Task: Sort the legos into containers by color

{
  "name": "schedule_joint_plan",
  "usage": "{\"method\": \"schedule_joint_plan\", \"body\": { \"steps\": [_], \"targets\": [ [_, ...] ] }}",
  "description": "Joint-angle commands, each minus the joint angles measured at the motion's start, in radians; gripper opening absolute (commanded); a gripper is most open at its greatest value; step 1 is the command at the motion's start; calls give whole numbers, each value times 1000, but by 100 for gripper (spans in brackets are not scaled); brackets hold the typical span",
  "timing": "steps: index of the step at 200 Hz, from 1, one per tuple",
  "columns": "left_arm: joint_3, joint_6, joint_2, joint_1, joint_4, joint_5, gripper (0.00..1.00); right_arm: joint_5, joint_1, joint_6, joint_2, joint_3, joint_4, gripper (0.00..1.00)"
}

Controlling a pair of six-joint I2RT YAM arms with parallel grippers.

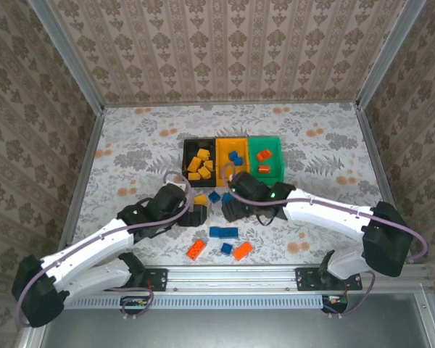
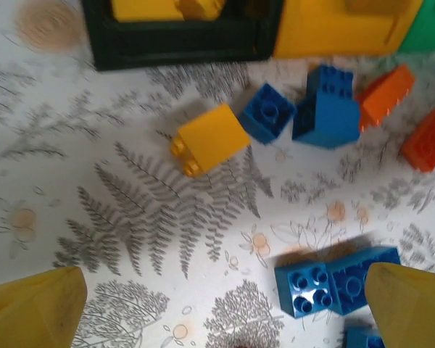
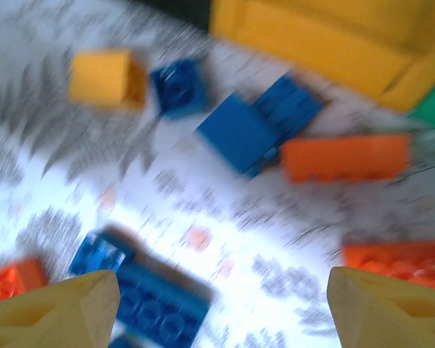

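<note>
The containers stand in a row: a black bin (image 1: pixel 200 163) with yellow legos, a yellow-orange bin (image 1: pixel 232 158) with blue ones, and a green bin (image 1: pixel 265 159) with red-orange ones. Loose legos lie in front of them: a yellow brick (image 2: pixel 210 138), blue bricks (image 2: pixel 268 112) (image 2: pixel 326 109), orange bricks (image 2: pixel 386 94) (image 3: pixel 344 158) and a long blue brick (image 2: pixel 333 279). My left gripper (image 2: pixel 225 312) hovers open over bare cloth, the long blue brick by its right finger. My right gripper (image 3: pixel 221 308) is open too, above the cloth near the long blue brick (image 3: pixel 148 301). The right wrist view is blurred.
More loose bricks lie near the front rail: an orange one (image 1: pixel 195 250), a small blue one (image 1: pixel 226 249) and another orange one (image 1: pixel 242 251). The two grippers (image 1: pixel 196 215) (image 1: pixel 232 210) are close together just in front of the bins. A patterned cloth (image 1: pixel 130 145) covers the table.
</note>
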Motion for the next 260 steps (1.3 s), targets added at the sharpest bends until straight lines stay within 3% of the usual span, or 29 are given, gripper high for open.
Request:
{"method": "schedule_joint_plan", "body": {
  "steps": [1,31,70,180,206,260],
  "targets": [
    [9,-3,-72,50,-80,-36,100,-74,89,-29,-15,-15,-26,77],
    [5,4,-147,103,-131,-33,100,-68,214,-58,102,26,-96,75],
    [-14,-7,-182,133,-142,-11,100,-20,279,-77,192,63,-126,70],
    [-40,-22,-185,143,-117,11,100,108,284,-118,321,101,-133,65],
    [-43,-23,-182,144,-111,14,100,140,281,-124,356,109,-119,60],
    [-39,-18,-164,145,-102,24,100,132,265,-129,321,90,-60,38]
  ]
}}
